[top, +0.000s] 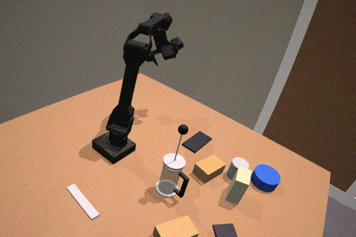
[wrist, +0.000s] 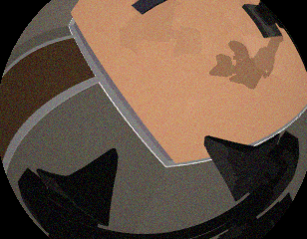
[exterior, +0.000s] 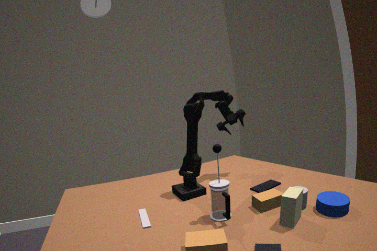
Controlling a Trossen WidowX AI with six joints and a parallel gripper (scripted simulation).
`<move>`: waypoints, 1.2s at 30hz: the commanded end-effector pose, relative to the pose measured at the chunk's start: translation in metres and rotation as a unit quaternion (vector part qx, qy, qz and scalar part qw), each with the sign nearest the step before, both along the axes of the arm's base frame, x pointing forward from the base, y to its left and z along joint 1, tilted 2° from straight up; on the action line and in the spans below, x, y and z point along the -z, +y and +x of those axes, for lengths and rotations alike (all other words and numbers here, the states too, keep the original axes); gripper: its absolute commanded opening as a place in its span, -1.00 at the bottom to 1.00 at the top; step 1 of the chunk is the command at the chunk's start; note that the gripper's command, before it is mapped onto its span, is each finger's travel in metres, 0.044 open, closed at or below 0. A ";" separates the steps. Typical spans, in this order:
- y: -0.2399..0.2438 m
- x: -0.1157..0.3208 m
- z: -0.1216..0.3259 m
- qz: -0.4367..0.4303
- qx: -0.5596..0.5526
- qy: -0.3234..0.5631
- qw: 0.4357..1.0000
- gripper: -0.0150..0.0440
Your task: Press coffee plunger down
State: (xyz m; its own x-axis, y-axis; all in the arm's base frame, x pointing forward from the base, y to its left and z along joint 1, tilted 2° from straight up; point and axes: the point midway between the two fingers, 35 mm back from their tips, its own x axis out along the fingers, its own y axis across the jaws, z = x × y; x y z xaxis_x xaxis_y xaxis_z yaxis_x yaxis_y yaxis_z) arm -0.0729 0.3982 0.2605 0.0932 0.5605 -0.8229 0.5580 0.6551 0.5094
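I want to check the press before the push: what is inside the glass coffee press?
The glass press looks empty: its base shows through the wall. The rod enters the white lid, knob raised high. The lid covers whatever sits at the rod's lower end.

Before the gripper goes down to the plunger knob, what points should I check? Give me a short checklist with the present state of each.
1. Gripper open and holding nothing: ok.
2. Plunger knob raised on its rod, not pressed yet: ok.
3. Coffee press upright on the table: ok.
4. Gripper directly above the knob: not ok; it hangs higher and off to one side.
5. Space around the knob free of other things: ok; the orange block sits lower, beside the press.
6. Knob seen by the wrist camera: not ok.
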 end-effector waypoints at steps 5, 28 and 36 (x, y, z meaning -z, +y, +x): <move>-0.034 -0.029 0.130 0.012 -0.007 -0.090 0.996 1.00; -0.290 -0.073 0.309 -0.151 -0.008 -0.400 0.904 1.00; -0.378 -0.075 0.296 -0.292 -0.015 -0.464 0.836 1.00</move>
State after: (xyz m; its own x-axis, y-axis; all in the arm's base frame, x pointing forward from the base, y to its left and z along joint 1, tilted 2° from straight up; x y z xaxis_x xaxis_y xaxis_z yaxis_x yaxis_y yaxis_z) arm 0.2374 0.0803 0.3337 0.7580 0.2616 -0.5975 0.0791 0.8724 0.4823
